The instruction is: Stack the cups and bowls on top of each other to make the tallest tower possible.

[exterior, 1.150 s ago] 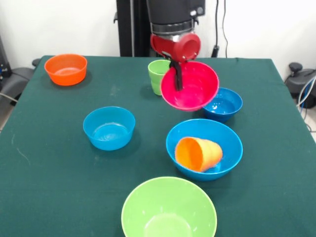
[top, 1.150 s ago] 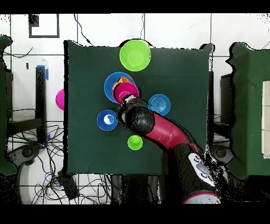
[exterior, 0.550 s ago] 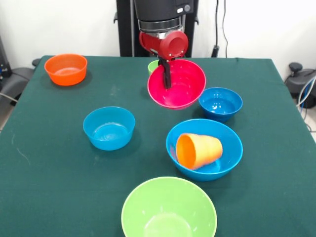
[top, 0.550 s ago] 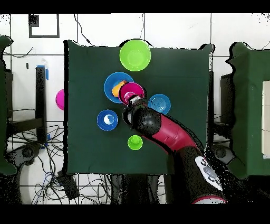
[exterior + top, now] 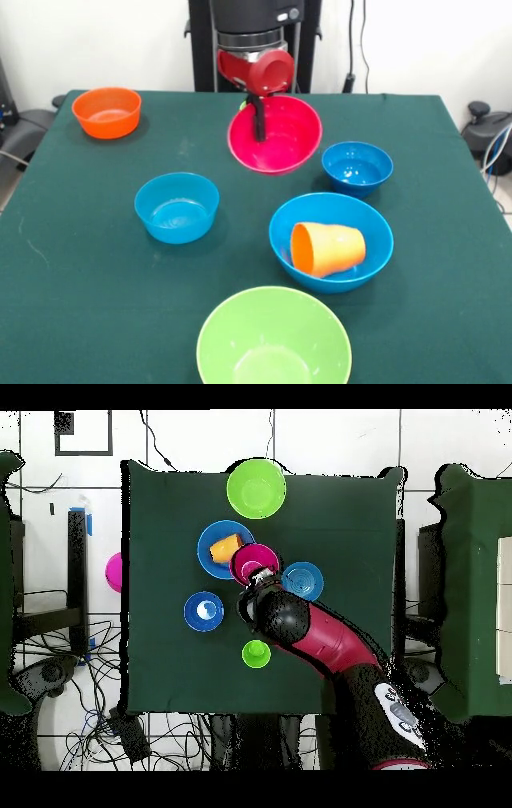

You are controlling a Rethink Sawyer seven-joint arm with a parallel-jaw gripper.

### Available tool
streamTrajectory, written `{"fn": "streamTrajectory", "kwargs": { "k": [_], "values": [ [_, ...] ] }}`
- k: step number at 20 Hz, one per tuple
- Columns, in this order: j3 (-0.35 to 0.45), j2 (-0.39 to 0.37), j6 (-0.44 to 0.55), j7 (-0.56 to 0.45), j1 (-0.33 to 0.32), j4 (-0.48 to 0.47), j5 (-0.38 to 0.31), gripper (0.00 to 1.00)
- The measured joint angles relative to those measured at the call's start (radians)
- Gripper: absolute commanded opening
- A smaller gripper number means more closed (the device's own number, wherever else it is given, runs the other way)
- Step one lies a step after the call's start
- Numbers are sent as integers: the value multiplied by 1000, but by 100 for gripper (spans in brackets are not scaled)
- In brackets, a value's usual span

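Above the table the pink-red bowl is pinched by its rim in the fingers, tilted; it could easily be dropped or clipped against the small blue bowl.

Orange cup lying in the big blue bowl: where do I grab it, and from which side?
The orange cup lies on its side in the large blue bowl, mouth toward the front view's left. Probably best to come straight down from above and close the fingers across its ribbed body near the middle; the bowl's wall blocks a sideways approach.
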Motion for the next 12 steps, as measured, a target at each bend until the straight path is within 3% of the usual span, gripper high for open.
{"fn": "streamTrajectory", "kwargs": {
  "k": [12],
  "values": [
    [-37, 0, 48, 0, -132, -66, -155, 0]
  ]
}}
